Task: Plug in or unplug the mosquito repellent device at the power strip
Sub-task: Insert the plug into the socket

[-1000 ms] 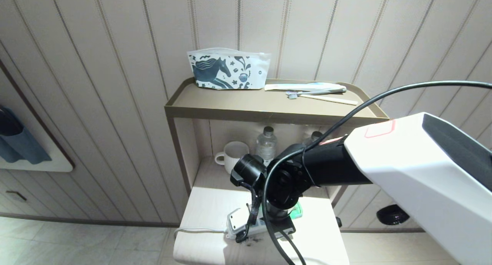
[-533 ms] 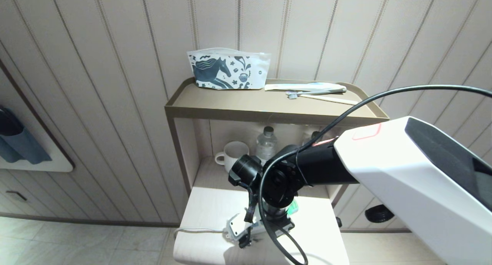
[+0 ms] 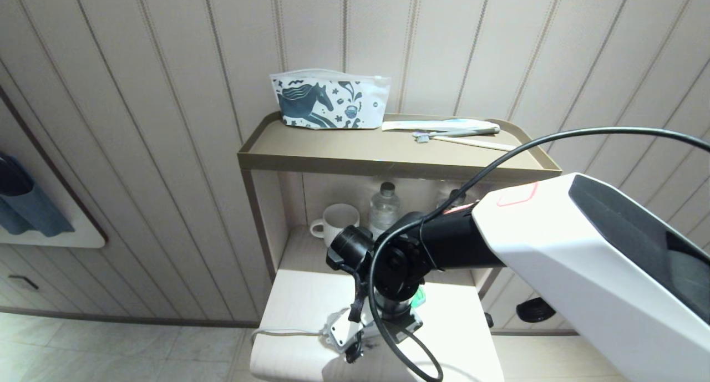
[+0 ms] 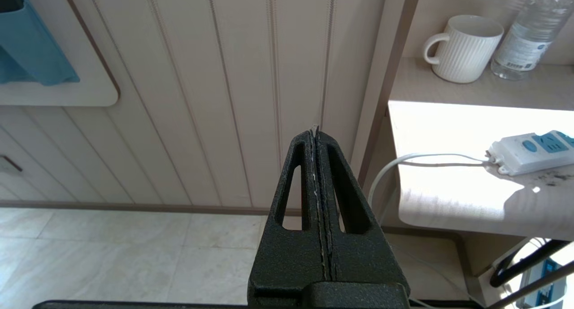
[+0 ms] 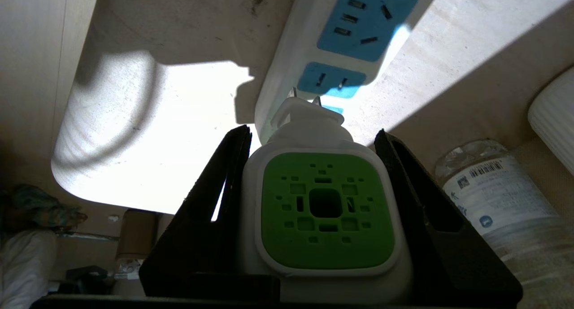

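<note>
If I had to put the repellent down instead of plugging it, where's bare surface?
Bare tabletop lies on the side of the power strip away from the cord, out to the rounded edge. The top shelf is bare in front of the pouch. Crowded: the niche with mug and water bottle.

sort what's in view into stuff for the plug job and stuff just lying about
In the job:
- mosquito repellent device, held in the right gripper, prongs bare
- power strip on the white table

Lying about:
- white mug
- water bottle
- horse-print pouch
- toothbrush
- left gripper, parked
</note>
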Robot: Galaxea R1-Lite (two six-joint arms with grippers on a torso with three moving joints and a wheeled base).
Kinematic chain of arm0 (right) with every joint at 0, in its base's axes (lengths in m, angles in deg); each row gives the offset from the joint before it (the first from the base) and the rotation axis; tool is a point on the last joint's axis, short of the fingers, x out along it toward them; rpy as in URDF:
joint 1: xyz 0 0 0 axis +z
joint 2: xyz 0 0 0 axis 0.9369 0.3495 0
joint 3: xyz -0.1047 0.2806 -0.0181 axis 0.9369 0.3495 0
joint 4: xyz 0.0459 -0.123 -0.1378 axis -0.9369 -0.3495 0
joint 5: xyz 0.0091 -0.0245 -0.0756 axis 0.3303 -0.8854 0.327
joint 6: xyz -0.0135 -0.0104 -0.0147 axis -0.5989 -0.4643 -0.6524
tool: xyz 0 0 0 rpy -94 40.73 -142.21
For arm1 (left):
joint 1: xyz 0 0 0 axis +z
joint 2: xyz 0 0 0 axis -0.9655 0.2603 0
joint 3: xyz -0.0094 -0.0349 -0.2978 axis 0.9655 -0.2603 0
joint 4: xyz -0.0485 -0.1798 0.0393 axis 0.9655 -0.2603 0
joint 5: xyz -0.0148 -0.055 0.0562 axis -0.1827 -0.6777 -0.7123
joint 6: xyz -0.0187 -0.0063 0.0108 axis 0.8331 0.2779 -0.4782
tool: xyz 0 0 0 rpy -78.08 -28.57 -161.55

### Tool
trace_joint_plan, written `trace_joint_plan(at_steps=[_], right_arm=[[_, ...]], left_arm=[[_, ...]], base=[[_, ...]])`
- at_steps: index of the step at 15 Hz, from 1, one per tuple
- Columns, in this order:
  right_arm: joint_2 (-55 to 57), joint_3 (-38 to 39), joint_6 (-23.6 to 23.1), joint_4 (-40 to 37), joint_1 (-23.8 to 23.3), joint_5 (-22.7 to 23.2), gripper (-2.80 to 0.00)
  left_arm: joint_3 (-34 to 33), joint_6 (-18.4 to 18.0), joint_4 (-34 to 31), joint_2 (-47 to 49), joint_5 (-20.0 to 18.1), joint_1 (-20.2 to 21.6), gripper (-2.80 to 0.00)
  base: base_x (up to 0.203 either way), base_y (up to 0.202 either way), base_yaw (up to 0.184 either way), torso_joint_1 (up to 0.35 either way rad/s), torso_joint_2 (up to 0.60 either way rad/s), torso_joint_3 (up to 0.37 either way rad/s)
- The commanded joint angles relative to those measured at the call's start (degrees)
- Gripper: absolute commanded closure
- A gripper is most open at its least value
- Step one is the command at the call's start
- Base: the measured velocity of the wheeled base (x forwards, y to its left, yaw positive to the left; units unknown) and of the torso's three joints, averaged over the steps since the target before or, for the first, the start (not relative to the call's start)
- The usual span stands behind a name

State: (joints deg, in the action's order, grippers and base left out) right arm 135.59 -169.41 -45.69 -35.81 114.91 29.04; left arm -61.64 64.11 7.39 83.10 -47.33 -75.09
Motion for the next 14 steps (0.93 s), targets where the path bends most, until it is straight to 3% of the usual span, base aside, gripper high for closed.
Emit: trace_joint_plan(at_steps=[1, 14], right_arm=[[0.7, 0.2, -0.4, -0.2, 0.2, -0.1, 0.00], [2.7, -2.6, -0.9, -0.3, -0.5, -0.2, 0.00]], left_arm=[[0.0, 0.0, 0.0, 0.0, 0.0, 0.0, 0.00], [0.0, 0.0, 0.0, 0.0, 0.0, 0.0, 0.00]], base=[[0.000, 0.000, 0.000, 0.000, 0.00, 0.000], [0.000, 0.000, 0.000, 0.000, 0.00, 0.000]])
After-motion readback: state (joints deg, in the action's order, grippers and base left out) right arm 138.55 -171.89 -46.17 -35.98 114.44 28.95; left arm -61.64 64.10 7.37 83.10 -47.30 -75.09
